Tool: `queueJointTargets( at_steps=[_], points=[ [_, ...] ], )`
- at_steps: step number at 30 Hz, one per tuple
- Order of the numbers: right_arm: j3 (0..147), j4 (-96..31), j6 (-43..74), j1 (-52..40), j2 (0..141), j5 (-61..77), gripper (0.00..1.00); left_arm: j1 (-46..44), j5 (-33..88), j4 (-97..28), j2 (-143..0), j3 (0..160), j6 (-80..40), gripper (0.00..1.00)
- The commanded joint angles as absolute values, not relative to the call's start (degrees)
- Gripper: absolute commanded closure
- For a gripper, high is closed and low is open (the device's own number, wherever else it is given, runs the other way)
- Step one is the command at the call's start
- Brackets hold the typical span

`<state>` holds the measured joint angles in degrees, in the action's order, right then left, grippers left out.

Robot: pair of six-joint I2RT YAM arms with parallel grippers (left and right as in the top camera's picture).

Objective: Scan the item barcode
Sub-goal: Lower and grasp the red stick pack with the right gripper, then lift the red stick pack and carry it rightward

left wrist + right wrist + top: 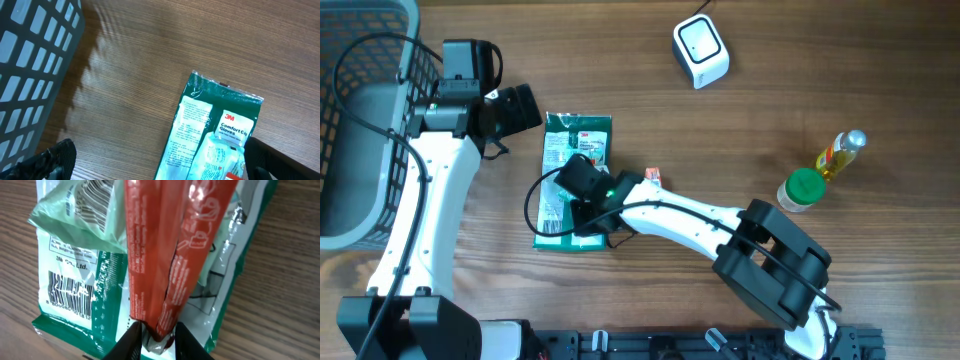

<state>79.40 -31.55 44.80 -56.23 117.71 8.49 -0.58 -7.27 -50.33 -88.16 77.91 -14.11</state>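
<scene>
Right gripper (156,340) nips red packet (165,255) | gloves pack (106,295) beneath | barcode (70,291) visible

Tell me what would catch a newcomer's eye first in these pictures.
The right hand pinches the end of a slim red-orange plastic packet over the flat green plastic glove pack lying mid-table, its barcode showing. A small white cube-shaped scanner sits apart at the far edge, and a grey mesh plastic basket fills the left side.
</scene>
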Motion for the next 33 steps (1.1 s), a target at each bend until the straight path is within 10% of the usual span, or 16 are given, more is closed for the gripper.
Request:
queueJointTargets(
  at_steps=[1, 9, 33],
  points=[
    [76.6, -29.6, 45.0, -56.3, 119.1, 6.9, 0.79, -0.3, -7.6, -50.2, -88.3, 78.2, -14.6, 0.00],
    [77.1, -29.8, 44.9, -55.6, 118.4, 10.5, 0.96, -0.3, -7.6, -50.2, -88.3, 78.2, -14.6, 0.00],
    [77.2, -50.7, 12.8, -36.1, 98.7, 17.7, 0.96, -0.3, -7.6, -50.2, -88.3, 78.2, -14.6, 0.00]
  ],
)
